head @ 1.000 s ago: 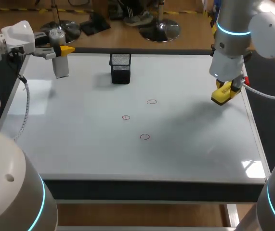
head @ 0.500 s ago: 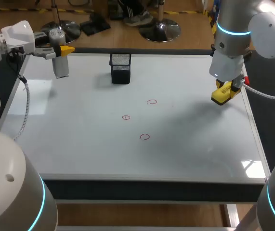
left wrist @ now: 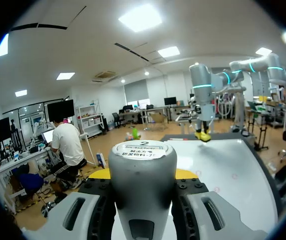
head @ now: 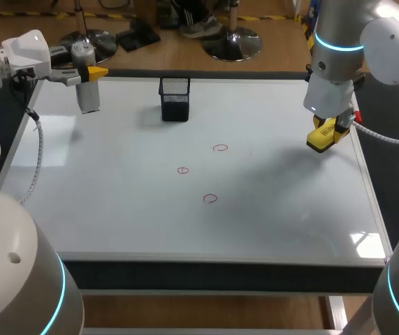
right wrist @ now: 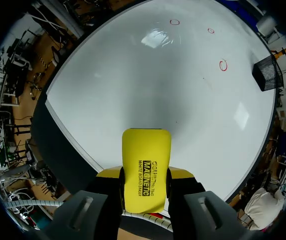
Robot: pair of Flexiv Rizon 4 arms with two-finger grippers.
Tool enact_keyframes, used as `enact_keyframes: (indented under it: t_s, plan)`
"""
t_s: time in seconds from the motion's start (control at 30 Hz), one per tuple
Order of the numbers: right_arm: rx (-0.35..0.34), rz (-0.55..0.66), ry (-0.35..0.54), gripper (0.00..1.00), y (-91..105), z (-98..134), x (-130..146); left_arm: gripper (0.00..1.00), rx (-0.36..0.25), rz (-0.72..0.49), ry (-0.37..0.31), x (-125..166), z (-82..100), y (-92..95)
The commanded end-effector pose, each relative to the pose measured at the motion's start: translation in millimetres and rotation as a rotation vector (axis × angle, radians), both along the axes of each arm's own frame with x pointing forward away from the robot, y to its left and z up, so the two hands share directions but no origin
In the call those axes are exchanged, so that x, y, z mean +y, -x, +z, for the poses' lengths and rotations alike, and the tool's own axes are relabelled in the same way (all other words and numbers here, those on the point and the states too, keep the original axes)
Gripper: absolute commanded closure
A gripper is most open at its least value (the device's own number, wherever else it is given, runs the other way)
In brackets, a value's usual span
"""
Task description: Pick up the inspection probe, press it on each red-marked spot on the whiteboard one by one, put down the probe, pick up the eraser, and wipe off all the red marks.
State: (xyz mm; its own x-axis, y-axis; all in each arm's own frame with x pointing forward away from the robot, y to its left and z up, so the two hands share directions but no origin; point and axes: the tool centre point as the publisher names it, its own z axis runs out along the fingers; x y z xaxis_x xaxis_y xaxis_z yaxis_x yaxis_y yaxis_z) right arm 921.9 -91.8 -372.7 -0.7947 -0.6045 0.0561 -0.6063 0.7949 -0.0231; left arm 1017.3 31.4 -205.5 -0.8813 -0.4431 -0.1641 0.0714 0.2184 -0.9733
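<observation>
Though aloft, right tool [right wrist: 144,174] around eraser [right wrist: 144,155].

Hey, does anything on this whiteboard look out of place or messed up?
Nothing is spilled or damaged. One oddity: the left gripper holds the probe while the right gripper holds the eraser, and three red marks sit unwiped on the whiteboard.

Your left arm's pale-grey rounded shell [head: 24,52] wears a thin cyan light ring [head: 61,276]; your right arm's glossy grey shell [head: 339,24] carries the same glowing band [head: 339,47]. A grey ribbed cable [head: 40,150] trails from your left wrist and a pale cable [head: 388,138] from your right. Your fingers [left wrist: 75,212] are grey moulded blocks with oval slots and yellow tips.
</observation>
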Motion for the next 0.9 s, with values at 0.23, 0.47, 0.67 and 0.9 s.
enact_keyframes:
  t_s: [0.23,0.47,0.67,0.9]
  plan:
    - [0.002,0.001,0.004,1.0,-0.7,0.9,-0.3,1.0,-0.03,-0.068,0.025,-34.6,8.6,38.1]
    - [0.002,0.001,0.004,1.0,-0.7,0.9,-0.3,1.0,-0.019,-0.152,0.028,-69.7,-0.4,61.8]
    - [0.002,0.001,0.004,1.0,-0.7,0.9,-0.3,1.0,0.0,-0.222,0.054,-101.3,-8.2,80.1]
    - [0.002,0.001,0.004,1.0,-0.7,0.9,-0.3,1.0,0.031,-0.305,0.077,-132.5,-26.9,98.6]
